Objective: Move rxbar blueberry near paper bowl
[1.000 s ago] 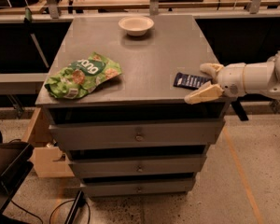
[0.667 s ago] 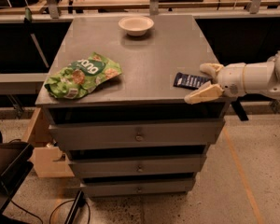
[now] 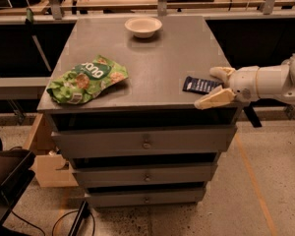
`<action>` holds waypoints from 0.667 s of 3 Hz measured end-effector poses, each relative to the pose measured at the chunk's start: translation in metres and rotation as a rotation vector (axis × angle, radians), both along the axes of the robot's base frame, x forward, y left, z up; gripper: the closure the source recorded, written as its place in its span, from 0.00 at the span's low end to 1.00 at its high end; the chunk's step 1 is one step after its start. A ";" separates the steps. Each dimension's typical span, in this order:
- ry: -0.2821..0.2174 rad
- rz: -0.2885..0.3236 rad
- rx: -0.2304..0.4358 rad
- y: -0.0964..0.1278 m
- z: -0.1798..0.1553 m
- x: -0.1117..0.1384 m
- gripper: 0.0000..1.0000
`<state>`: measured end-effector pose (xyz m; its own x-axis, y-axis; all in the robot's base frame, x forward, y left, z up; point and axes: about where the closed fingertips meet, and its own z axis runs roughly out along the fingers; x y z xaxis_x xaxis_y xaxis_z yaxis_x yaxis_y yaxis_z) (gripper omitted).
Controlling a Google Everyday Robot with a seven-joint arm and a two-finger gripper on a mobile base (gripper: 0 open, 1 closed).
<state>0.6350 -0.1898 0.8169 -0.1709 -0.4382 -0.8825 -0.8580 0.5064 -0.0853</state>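
Staying unmoved | hand [image 3: 207, 88] apart, straddling rxbar blueberry [image 3: 195, 84] | paper bowl [image 3: 143, 26] well away

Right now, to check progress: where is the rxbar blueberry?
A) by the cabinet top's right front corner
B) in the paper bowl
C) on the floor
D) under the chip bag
A: the rxbar blueberry lies flat by the right front corner of the cabinet top, the open tool straddling its right end, far from the paper bowl.
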 end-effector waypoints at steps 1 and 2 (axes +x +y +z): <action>0.000 0.000 0.000 0.000 0.000 0.000 0.36; 0.000 0.000 0.000 0.000 0.001 0.000 0.13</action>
<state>0.6350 -0.1896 0.8177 -0.1709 -0.4382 -0.8825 -0.8582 0.5062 -0.0851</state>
